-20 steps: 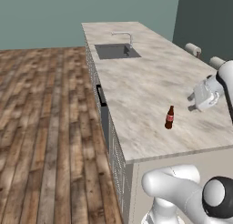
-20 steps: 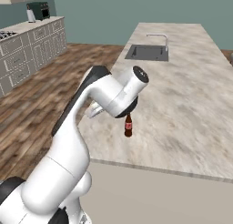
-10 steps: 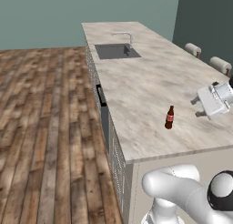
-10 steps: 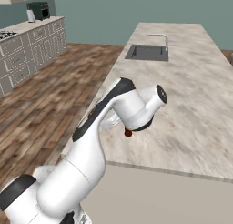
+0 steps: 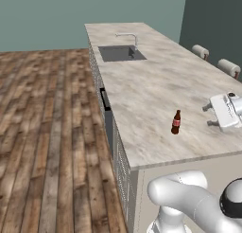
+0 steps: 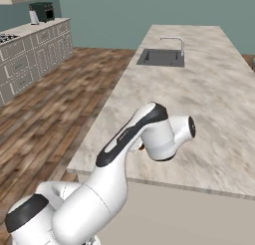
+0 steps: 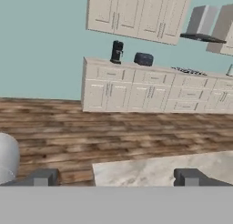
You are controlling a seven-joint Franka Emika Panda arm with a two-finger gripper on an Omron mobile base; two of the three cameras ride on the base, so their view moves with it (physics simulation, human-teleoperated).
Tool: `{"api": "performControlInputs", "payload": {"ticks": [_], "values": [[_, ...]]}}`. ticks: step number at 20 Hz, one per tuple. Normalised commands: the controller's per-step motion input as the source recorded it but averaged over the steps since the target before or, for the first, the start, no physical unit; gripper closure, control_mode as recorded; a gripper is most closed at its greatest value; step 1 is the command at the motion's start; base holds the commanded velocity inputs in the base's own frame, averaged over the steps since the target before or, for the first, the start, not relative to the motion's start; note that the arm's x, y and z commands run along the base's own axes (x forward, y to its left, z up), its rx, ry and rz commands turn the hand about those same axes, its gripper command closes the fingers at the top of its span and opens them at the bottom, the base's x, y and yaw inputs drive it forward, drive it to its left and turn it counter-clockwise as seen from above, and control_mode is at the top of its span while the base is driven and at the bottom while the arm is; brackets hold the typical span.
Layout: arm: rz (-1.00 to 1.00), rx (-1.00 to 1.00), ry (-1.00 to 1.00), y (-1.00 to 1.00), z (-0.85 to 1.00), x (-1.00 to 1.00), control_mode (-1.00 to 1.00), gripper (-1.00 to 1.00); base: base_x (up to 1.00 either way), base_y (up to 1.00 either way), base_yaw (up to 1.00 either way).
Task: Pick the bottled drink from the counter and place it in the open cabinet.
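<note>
A teal-walled kitchen with a brown plank floor (image 5: 47, 132) surrounds a long beige marble-patterned desk (image 5: 156, 85), which carries an inset grey sink (image 5: 121, 53) with a thin bent faucet (image 5: 128, 37) at its far end. The small dark brown bottled drink with a red label (image 5: 176, 122) stands upright on the near part of the desk, close to the front edge and well apart from the sink. In the right base view the white arm covers almost all of it, leaving only a dark sliver beside the arm's wrist.

In the left base view the white hand of the arm hovers over the desk to the right of the bottle, apart from it. The end effector (image 7: 116, 176) shows in the hand view as two dark fingertips (image 7: 42, 177) set wide apart with nothing between them, looking past the desk's corner across the floor to a row of pale base cabinets (image 7: 154, 93). On those stand a black coffee machine (image 7: 117, 52) and a dark toaster (image 7: 144, 59), with pale wall cabinets (image 7: 136, 13) above.
</note>
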Motion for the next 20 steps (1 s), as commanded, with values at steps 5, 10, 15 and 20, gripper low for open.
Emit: {"api": "performControlInputs", "payload": {"ticks": [5, 10, 15, 20], "values": [[0.00, 0.13, -0.07, -0.13, -0.15, 0.19, -1.00, -1.00, 0.00, 0.00, 0.00], [0.00, 0.14, -0.01, -0.07, -0.16, 0.28, -1.00, -1.00, 0.00, 0.00, 0.00], [0.00, 0.14, 0.00, -0.13, -0.11, 0.33, -1.00, -1.00, 0.00, 0.00, 0.00], [0.00, 0.10, 0.00, -0.13, -0.10, 0.18, -1.00, -1.00, 0.00, 0.00, 0.00]]}}
